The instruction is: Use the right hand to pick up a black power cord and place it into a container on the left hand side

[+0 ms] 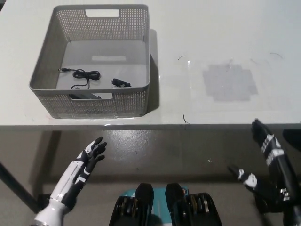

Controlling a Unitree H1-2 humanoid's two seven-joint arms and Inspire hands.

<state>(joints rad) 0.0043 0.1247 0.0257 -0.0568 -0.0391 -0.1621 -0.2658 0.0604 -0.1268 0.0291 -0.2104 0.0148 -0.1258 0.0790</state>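
Two hands moving below table edge. I see black right hand (265, 165) empty, fingers spread; thin black power cord (82, 74) lies up-left inside grey perforated plastic basket (96, 101); white left hand (80, 172) open, nearer.
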